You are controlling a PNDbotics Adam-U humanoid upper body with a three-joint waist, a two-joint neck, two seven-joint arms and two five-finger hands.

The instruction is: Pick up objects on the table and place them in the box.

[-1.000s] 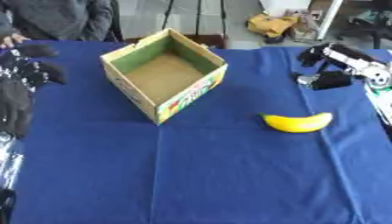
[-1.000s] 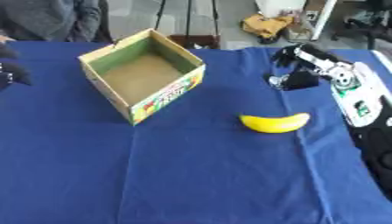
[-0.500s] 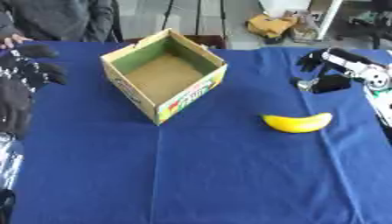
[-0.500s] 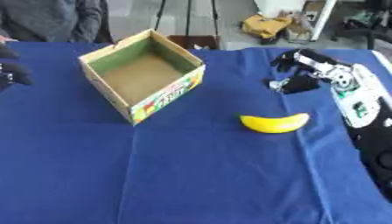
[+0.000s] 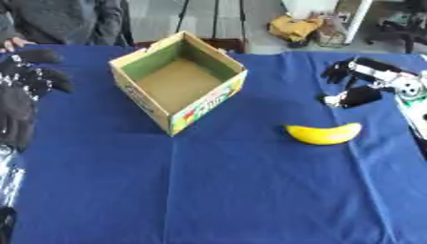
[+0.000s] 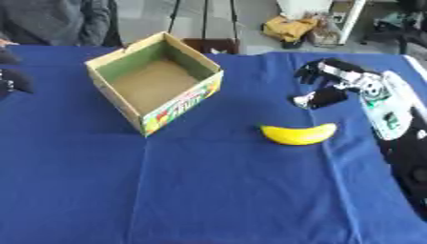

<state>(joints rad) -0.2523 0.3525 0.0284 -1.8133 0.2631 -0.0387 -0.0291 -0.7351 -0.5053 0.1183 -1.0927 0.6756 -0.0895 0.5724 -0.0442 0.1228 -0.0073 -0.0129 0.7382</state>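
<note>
The box [image 5: 177, 84], an open cardboard carton with a green inner wall and a bare brown floor, is set askew toward the far left part of the table [image 5: 225, 190], which is covered by a blue cloth with fold creases. Bright fruit-like printing is seen on the box's near side panel, but no word can be read.

The left hand [image 5: 25, 90], black, is seen at the table's left edge with fingers spread and relaxed, holding nothing. The right hand [image 6: 327, 82] is held over the far right part of the table, its fingers extended and loosely parted, empty and apart from the fruit.

The banana [image 6: 298, 134], yellow, lies on the cloth right of the middle, well apart from the box, nearer the right hand.

Beyond the far edge a grey floor, stand legs and a yellow heap are seen.
</note>
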